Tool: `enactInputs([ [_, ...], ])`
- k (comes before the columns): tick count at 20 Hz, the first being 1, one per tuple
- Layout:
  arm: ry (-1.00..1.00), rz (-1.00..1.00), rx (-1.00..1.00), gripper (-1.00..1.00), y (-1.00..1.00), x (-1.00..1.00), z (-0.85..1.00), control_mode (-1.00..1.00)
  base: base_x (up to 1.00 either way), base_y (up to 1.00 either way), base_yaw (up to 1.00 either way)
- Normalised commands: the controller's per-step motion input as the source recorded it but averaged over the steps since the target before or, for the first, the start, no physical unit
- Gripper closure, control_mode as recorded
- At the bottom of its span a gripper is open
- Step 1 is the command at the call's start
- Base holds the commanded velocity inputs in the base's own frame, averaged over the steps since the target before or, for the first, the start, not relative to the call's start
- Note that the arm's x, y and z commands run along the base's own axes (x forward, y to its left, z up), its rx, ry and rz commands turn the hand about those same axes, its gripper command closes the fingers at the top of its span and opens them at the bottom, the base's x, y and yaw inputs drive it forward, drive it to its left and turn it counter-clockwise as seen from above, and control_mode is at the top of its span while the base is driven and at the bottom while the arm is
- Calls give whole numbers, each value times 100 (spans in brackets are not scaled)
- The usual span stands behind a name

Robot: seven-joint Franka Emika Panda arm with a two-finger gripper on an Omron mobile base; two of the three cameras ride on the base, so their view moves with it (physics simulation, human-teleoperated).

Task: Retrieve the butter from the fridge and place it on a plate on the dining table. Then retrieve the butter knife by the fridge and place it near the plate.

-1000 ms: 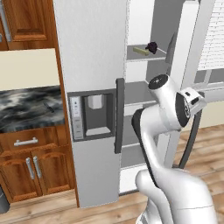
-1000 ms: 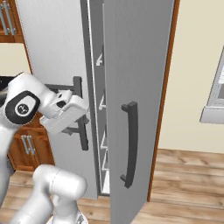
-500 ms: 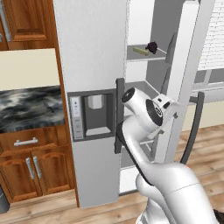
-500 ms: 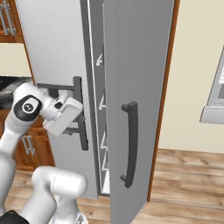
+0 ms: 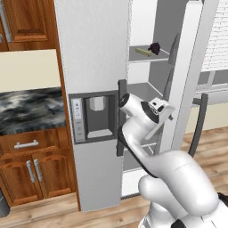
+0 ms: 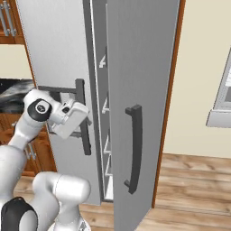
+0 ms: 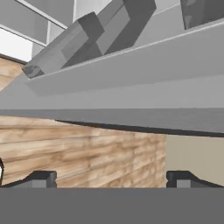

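Observation:
The fridge [image 5: 93, 58] has its left door shut and its right door [image 6: 144, 67] swung open. The butter [image 5: 142, 51], a small pale stick, lies on an upper shelf inside, next to a dark lump [image 5: 155, 47]. My gripper [image 5: 159, 118] hangs well below that shelf, in front of the opening and beside the left door's dark handle [image 6: 81, 117]. In the hand view its fingertips [image 7: 41, 178] stand wide apart with nothing between them: open. A thin dark sliver [image 5: 49, 109] on the marbled counter may be the butter knife. The plate and dining table are out of view.
The open door's handle [image 6: 134, 149] juts toward me on the right. Left of the fridge are a marbled counter [image 5: 26, 111] over wooden cabinets [image 5: 31, 173]. Wooden floor [image 6: 194, 180] runs in front. A water dispenser panel [image 5: 93, 116] sits in the left door.
My arm has folded toward the left and the hand has dropped lower in front of the fridge opening. The gripper has stayed open. The fridge doors have not moved.

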Motion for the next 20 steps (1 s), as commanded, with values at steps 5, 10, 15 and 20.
enactInputs([
  [5, 0, 0, 0, -100, -21, 30, -29, -100, 0, 0, 0],
  [10, 0, 3, 0, -100, -20, 32, -24, -100, 0, 0, 0],
  [15, 0, 2, 0, -100, -14, 29, -16, -100, 0, 0, 0],
  [20, 0, 1, 0, -100, -4, 25, -9, -100, 0, 0, 0],
])
